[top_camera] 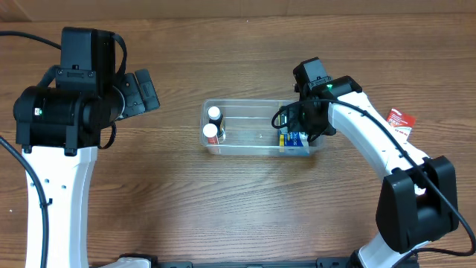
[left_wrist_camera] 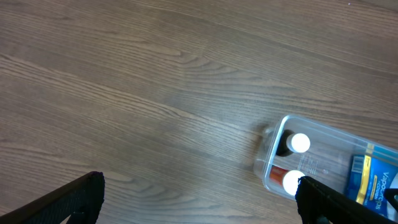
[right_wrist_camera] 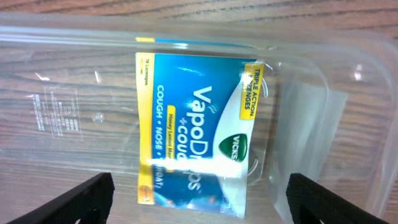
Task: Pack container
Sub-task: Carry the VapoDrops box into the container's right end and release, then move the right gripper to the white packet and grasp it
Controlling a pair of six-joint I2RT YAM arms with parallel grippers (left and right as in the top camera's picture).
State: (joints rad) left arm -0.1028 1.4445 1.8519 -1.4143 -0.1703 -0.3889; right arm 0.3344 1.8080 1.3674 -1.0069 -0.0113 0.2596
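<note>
The clear plastic container [top_camera: 256, 112] sits mid-table. It holds two white-capped bottles [top_camera: 213, 124] at its left end and a blue and yellow VapoDrops packet [top_camera: 293, 139] at its right end. My right gripper [top_camera: 301, 123] hovers over the container's right end, open, with the packet [right_wrist_camera: 193, 130] lying flat below and between its fingers [right_wrist_camera: 199, 199]. My left gripper [left_wrist_camera: 199, 202] is open and empty over bare table, left of the container [left_wrist_camera: 273, 152]. The bottles [left_wrist_camera: 298, 143] also show in the left wrist view.
A red and white packet [top_camera: 400, 120] lies on the table to the right of the container, beside the right arm. Wooden tabletop surrounds the container.
</note>
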